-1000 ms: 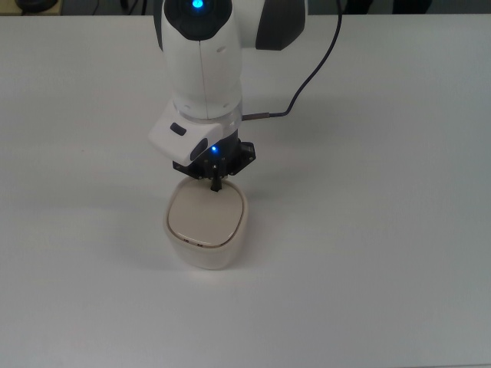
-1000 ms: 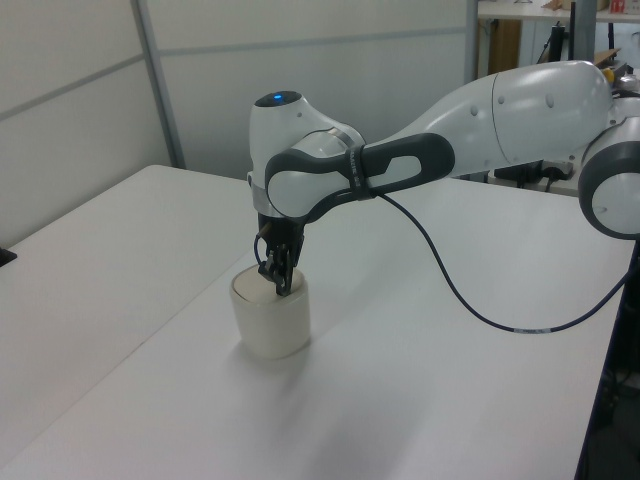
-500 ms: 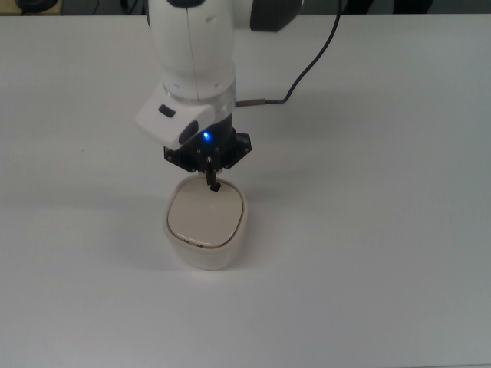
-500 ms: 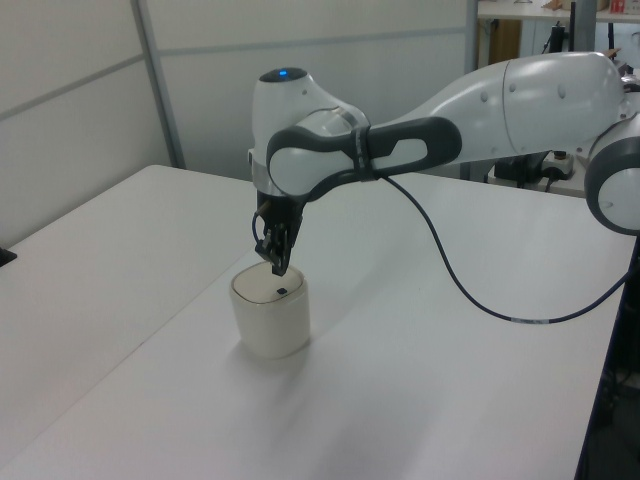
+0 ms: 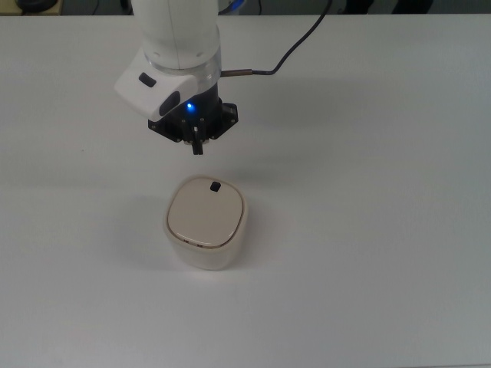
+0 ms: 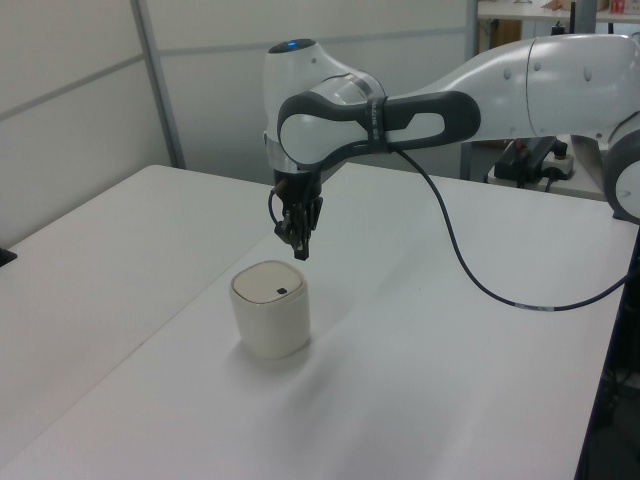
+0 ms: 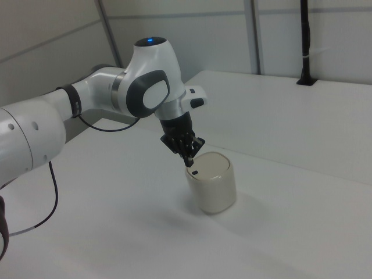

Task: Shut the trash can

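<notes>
On the white table (image 5: 383,230), my arm has lifted clear of the trash can (image 5: 205,245), whose lid (image 5: 204,215) now lies flat, so closing looks done. My gripper (image 5: 198,148) hangs above, fingers together, holding nothing.

1 overhead, 2 oblique views share table (image 5: 383,230).

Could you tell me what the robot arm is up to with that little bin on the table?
The arm has been working on closing the trash can. The lid now lies flat across the top, so the bin looks closed. The pincer holds nothing and has lifted away; a second ago its tip was down at the lid's small black knob.
</notes>
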